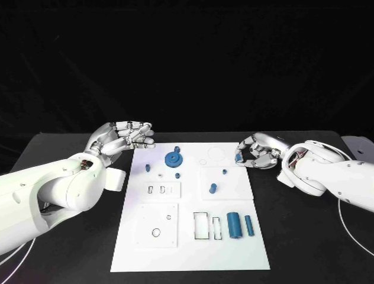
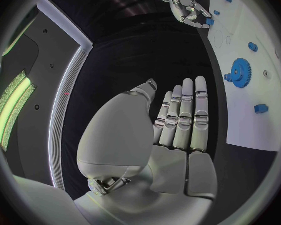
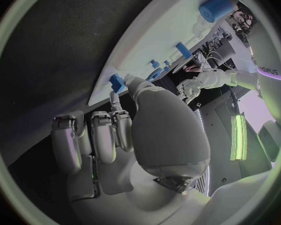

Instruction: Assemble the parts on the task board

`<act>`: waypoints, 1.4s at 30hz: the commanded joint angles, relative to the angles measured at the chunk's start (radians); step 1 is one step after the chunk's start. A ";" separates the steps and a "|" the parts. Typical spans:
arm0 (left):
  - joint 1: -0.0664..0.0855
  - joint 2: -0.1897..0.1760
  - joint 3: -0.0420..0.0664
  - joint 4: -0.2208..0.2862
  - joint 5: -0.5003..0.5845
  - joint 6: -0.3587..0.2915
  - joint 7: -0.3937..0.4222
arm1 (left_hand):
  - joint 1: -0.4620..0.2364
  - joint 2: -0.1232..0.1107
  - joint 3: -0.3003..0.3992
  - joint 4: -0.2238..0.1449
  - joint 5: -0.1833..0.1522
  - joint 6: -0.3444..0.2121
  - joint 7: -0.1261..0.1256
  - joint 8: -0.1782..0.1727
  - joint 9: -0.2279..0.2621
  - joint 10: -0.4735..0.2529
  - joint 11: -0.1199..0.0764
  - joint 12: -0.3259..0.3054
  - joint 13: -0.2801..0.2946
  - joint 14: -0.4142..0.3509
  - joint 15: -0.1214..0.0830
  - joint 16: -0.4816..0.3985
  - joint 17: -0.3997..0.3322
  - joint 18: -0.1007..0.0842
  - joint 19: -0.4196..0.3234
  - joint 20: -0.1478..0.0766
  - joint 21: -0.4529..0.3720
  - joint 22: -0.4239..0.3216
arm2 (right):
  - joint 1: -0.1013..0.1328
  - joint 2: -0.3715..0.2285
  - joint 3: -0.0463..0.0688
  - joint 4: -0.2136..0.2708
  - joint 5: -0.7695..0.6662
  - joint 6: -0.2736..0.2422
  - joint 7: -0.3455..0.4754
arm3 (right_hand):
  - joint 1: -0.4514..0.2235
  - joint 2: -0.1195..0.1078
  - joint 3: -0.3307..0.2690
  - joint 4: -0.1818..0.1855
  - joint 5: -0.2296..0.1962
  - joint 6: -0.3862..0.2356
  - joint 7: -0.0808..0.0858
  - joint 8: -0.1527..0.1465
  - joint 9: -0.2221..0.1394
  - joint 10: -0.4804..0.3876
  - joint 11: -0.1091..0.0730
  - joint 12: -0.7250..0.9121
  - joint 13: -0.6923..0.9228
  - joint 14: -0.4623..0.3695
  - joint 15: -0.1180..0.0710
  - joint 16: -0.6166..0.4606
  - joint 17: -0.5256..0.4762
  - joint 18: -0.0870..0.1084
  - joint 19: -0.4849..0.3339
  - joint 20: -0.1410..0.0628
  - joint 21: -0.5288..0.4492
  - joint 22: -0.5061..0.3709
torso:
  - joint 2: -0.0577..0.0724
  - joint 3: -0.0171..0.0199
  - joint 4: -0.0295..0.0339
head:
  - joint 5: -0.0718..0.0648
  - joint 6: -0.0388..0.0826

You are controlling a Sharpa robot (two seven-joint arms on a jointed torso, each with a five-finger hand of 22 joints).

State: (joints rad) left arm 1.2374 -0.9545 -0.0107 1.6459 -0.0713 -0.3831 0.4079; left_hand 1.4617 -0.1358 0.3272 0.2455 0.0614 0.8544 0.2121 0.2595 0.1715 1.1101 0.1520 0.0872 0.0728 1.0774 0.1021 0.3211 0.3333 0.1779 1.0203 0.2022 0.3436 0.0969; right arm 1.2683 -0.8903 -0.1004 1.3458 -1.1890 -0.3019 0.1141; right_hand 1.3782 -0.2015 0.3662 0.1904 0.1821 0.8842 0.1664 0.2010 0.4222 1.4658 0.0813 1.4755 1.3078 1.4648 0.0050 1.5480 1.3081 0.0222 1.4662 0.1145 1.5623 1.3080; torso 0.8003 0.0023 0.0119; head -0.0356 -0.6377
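Pinching a small blue part (image 1: 239, 158) between its fingertips, the right hand (image 1: 257, 151) hovers over the task board's (image 1: 187, 248) upper right edge. It looks light, rigid and smooth, likely slippery, so gripping its flat sides seems wise. A blue gear (image 1: 174, 158) and blue cylinders (image 1: 234, 225) lie on the board. The left hand (image 1: 123, 137) holds nothing, fingers loosely curled, above the black tabletop (image 1: 59, 148).

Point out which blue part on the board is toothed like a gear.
The round blue gear near the task board's far edge, closer to the left hand; every other blue part is a small peg or plain cylinder.
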 commanded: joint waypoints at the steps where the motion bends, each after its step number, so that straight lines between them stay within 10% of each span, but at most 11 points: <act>1: 0.001 0.002 0.001 0.000 -0.004 0.018 0.004 | -0.001 -0.008 0.007 0.000 -0.005 0.004 0.002 0.002 0.000 -0.001 0.002 -0.005 -0.001 -0.003 -0.001 -0.005 0.001 0.005 -0.001 0.001 -0.005 -0.001 | -0.001 0.004 -0.001 -0.003 -0.016 0.026 -0.006 | -0.004 0.009 0.006 0.000 0.004 0.006 0.000 0.006 0.001 0.018 0.001 0.002 0.163 0.091 0.006 0.005 0.193 -0.020 0.100 0.003 0.003 0.257 | 0.000 0.0008 0.0008 | 0.002 -0.004; 15: 0.001 0.001 0.001 -0.003 -0.004 0.019 0.002 | -0.001 -0.008 0.008 0.000 -0.005 0.002 0.003 0.001 0.000 -0.003 0.003 -0.007 -0.002 -0.003 -0.001 -0.005 0.002 0.005 -0.001 0.001 -0.004 -0.001 | -0.008 0.016 -0.001 -0.016 -0.014 0.020 -0.014 | -0.009 0.019 0.022 -0.002 0.001 0.040 -0.009 0.016 0.004 0.023 -0.007 0.007 0.167 0.091 -0.001 0.005 0.194 -0.021 0.101 -0.002 0.004 0.258 | 0.000 0.0010 0.0004 | 0.003 -0.008; 30: 0.001 0.001 0.001 -0.004 -0.004 0.018 0.001 | -0.001 -0.008 0.008 0.000 -0.005 0.002 0.003 0.001 0.000 -0.003 0.003 -0.007 -0.002 -0.003 -0.001 -0.005 0.002 0.005 -0.001 0.001 -0.004 -0.001 | -0.008 0.014 -0.001 -0.010 -0.009 -0.072 -0.010 | -0.002 0.083 0.093 -0.039 -0.038 0.111 -0.050 0.069 0.027 0.035 -0.043 0.016 0.178 0.092 -0.033 0.006 0.197 -0.022 0.105 -0.032 0.009 0.263 | -0.001 0.0008 0.0005 | 0.003 -0.009; 42: 0.000 0.003 0.001 -0.010 -0.004 0.019 0.000 | -0.002 -0.008 0.010 0.001 -0.005 0.001 0.004 -0.001 0.000 -0.004 0.004 -0.009 -0.003 -0.003 0.000 -0.006 0.003 0.005 -0.001 0.001 -0.004 -0.001 | 0.014 -0.007 0.001 0.140 -0.039 -0.174 -0.097 | -0.011 0.101 0.124 -0.055 -0.037 0.098 -0.049 0.076 0.034 0.028 -0.044 0.006 0.169 0.093 -0.035 0.006 0.200 -0.022 0.105 -0.036 0.009 0.263 | -0.004 -0.0016 -0.0004 | 0.005 -0.008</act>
State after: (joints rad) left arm 1.2372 -0.9540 -0.0107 1.6363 -0.0713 -0.3819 0.4031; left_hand 1.4617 -0.1358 0.3328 0.2455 0.0614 0.8544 0.2122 0.2594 0.1713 1.1101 0.1520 0.0837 0.0719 1.0775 0.1021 0.3211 0.3356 0.1779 1.0203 0.2022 0.3435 0.0962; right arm 1.2778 -0.8979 -0.1002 1.4649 -1.1946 -0.4172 0.0703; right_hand 1.3675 -0.1167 0.4863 0.1344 0.1405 0.9794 0.1251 0.2588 0.4328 1.4667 0.0427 1.4851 1.3074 1.4667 -0.0255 1.5480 1.3076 0.0112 1.4664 0.0858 1.5673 1.3075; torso 0.7978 0.0023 0.0114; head -0.0308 -0.6463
